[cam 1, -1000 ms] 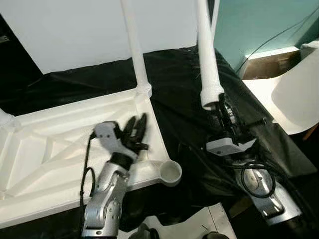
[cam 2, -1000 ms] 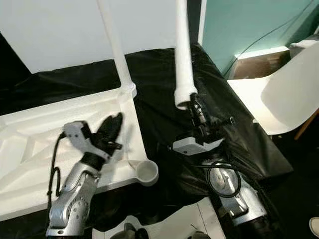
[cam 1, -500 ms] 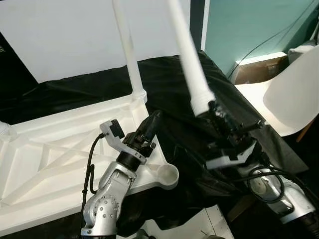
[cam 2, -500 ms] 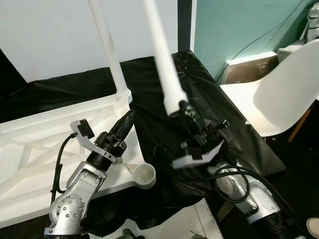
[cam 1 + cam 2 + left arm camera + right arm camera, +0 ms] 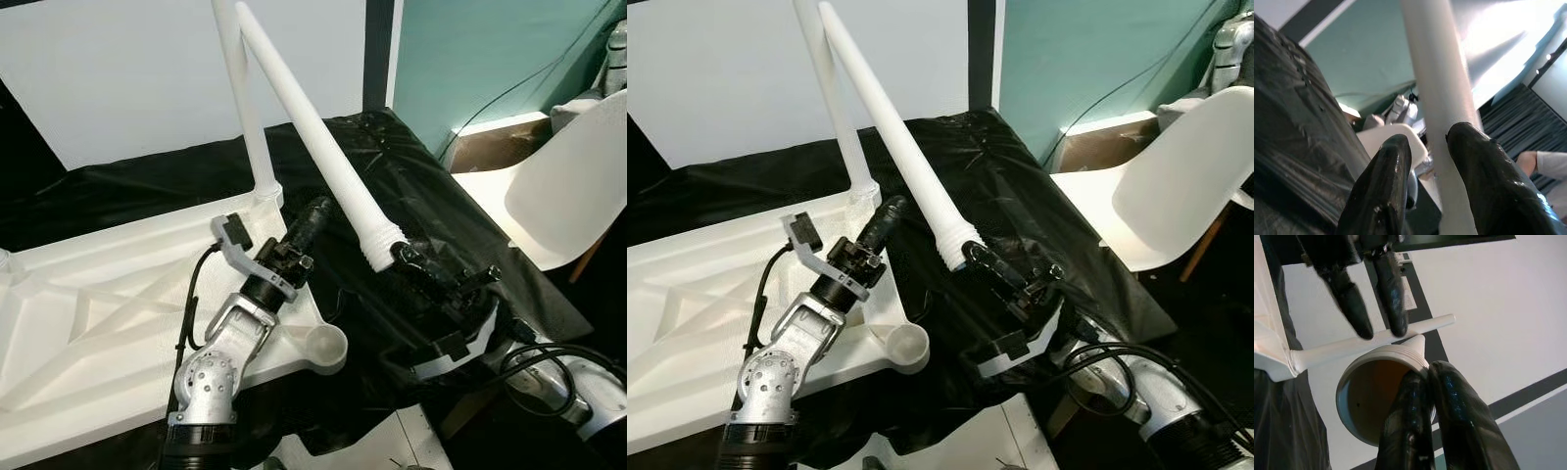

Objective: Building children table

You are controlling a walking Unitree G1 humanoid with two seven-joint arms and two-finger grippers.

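Note:
The white table top (image 5: pixel 88 294) lies upside down on a black sheet. One white leg (image 5: pixel 240 108) stands fixed in its far corner, and an empty round socket (image 5: pixel 326 345) sits at the near corner. My right gripper (image 5: pixel 404 259) is shut on the ribbed hollow end of a loose white leg (image 5: pixel 313 137), which leans up and to the left. In the right wrist view the fingers (image 5: pixel 1449 401) pinch the rim of that leg (image 5: pixel 1376 396). My left gripper (image 5: pixel 317 210) hovers over the table top's right edge, open, its tips close beside the loose leg (image 5: pixel 1435 73).
A white chair (image 5: pixel 573 186) stands to the right, with a cardboard box (image 5: pixel 490 137) and a cable by the teal wall behind it. A white board (image 5: pixel 118 78) leans at the back. Black cables (image 5: pixel 549 357) loop around my right arm.
The right gripper has dropped and tipped the loose leg from nearly upright to a lean up-left. The left gripper has turned and stretched toward that leg. The camera has shifted too.

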